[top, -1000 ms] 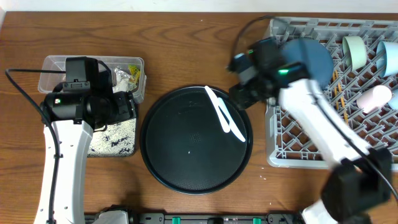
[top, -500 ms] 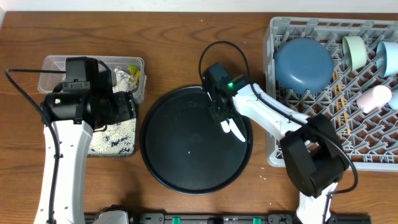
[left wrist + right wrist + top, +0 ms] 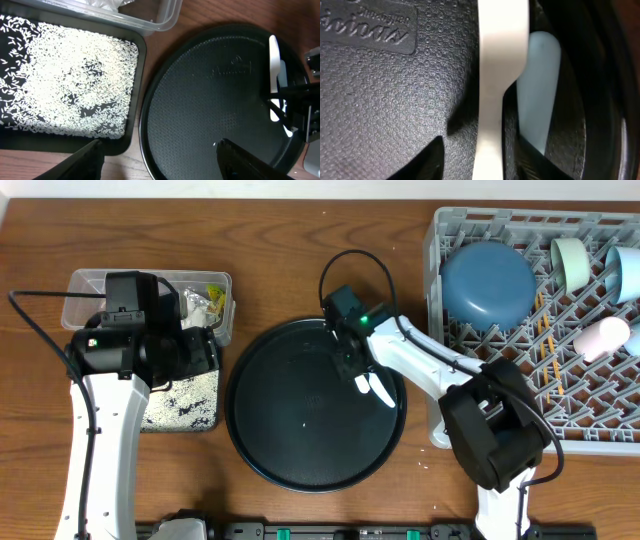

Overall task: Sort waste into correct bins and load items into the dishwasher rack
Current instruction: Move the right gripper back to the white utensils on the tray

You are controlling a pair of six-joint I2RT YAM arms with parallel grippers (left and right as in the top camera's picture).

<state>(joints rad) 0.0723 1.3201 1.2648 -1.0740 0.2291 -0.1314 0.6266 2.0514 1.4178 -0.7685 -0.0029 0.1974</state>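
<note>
While right pincer (image 3: pixel 480 162) straddles white plastic knife (image 3: pixel 502 50) at round tray (image 3: pixel 290 430) rim, unclamped, left pincer (image 3: pixel 167 162) wide apart, hovering.

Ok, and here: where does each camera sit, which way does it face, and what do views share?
Overhead: fixed above the table, looking straight down; left arm beside the rice tray, right arm reaching onto the round black tray.
Left wrist: on the left arm, looking down at rice tray and round tray; its open fingers at the bottom edge.
Right wrist: close above the white knife, its fingers either side of the handle.
Shared: all three show the knife on the round tray.
</note>
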